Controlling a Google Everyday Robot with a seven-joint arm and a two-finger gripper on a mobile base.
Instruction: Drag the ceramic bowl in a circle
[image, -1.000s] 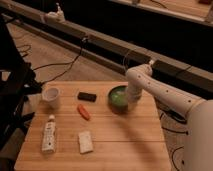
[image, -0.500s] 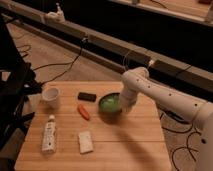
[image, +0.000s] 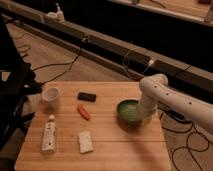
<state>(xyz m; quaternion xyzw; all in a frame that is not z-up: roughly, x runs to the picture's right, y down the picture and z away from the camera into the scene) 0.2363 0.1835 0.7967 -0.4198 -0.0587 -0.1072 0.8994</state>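
Tool (image: 145, 115): fingers drawn narrow, set down at the right rim of the ceramic bowl (image: 128, 111); whether the rim is pinched between them cannot be told.
Bowl position: upright on the right half of the bench (image: 125, 152), near its right edge, well apart from the white cup (image: 51, 96).
Step in hand: judged mid-drag, bowl somewhere along its circle.
Next move: sweep the arc round, bowl flat on the wood, contact held at the rim.
Watch: orange piece (image: 83, 112) to the left; bench edge close on the right.
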